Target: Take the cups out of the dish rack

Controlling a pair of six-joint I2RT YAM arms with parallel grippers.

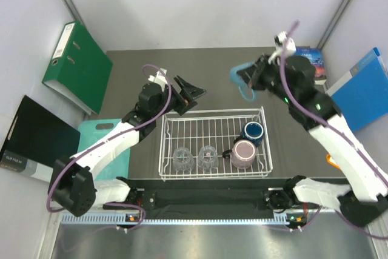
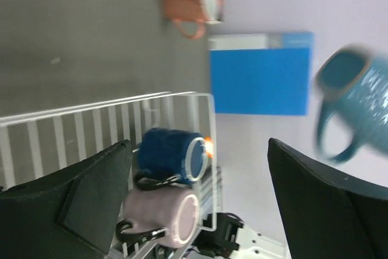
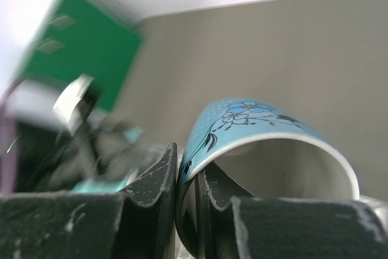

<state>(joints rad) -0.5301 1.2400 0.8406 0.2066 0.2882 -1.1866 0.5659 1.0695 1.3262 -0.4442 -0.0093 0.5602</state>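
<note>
The light blue mug (image 3: pixel 267 127) bears blue flowers on dark stems and pale dots, beside a navy mug (image 1: pixel 253 130), mauve-pink mug (image 1: pixel 244 153), orange mug (image 2: pixel 189 3), white dish rack (image 1: pixel 213 111) and the upper-left green binder (image 1: pixel 77 68).

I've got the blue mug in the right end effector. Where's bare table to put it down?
Bare: the dark tabletop beyond the far rail of the dish rack, up to the back wall. There is also a narrow strip right of the rack, beside the right arm. Crowded: left of the rack, with the left arm and teal cutting board.
</note>
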